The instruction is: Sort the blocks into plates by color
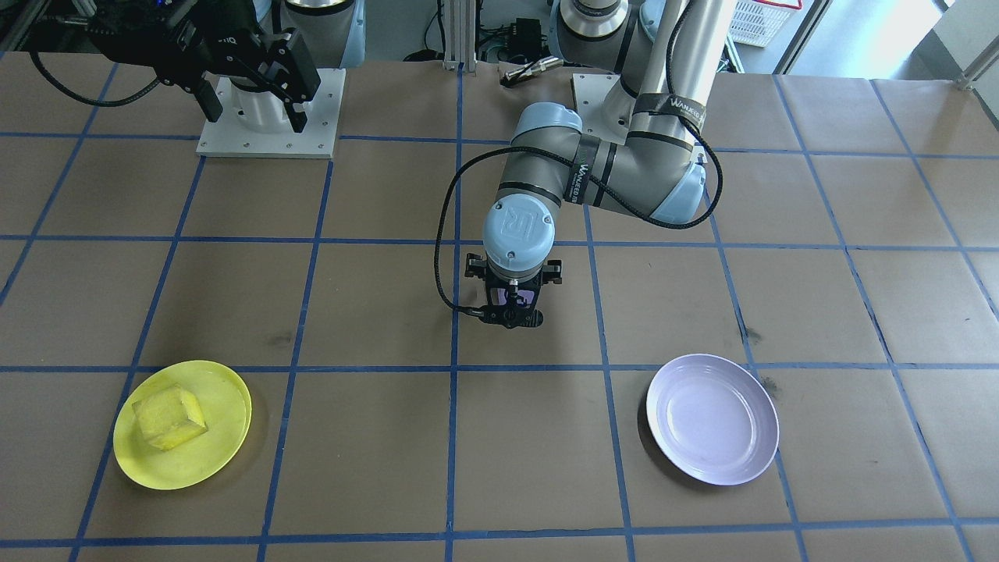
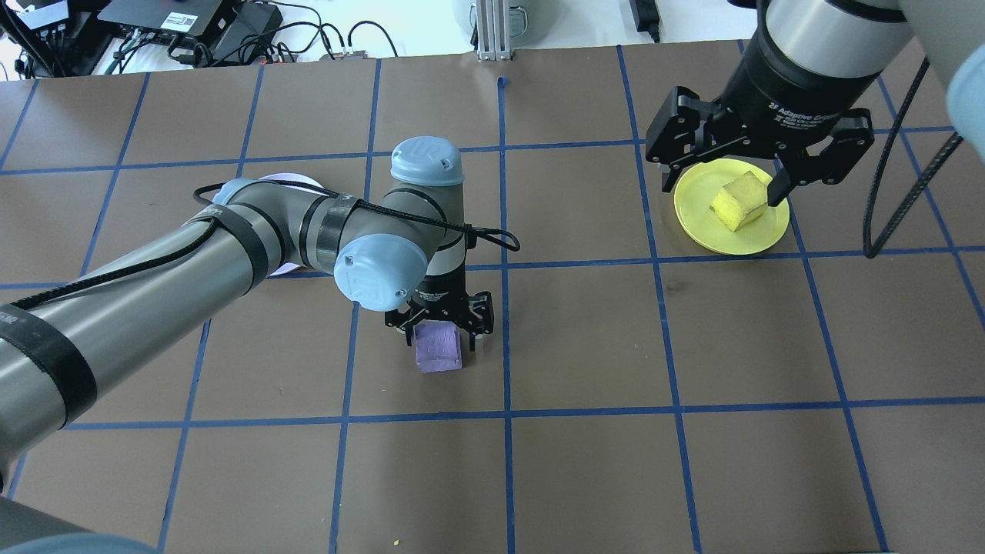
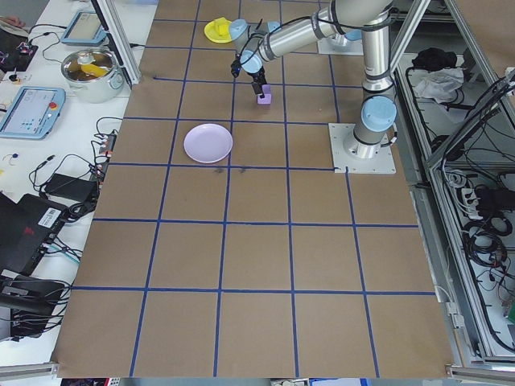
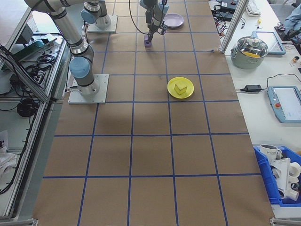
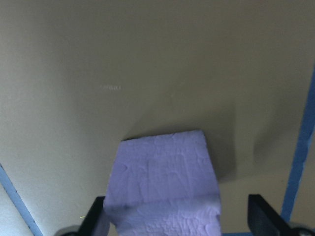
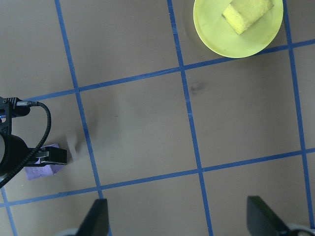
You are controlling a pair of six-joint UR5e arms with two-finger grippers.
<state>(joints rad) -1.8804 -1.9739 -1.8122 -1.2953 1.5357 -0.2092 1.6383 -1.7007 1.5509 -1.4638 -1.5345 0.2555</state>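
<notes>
The purple block sits on the brown table paper near the middle. My left gripper points down at a tilt over it, open, one finger on each side. In the left wrist view the purple block lies between the fingers, close to one and a clear gap from the other. The yellow block lies in the yellow plate. The lavender plate holds nothing and is mostly hidden behind my left arm in the overhead view. My right gripper hangs high, open and holding nothing.
Blue tape lines divide the table into squares. The two white arm base plates stand at the robot's side. Benches with a pot, tablets and cables flank the table's far long edge in the side views.
</notes>
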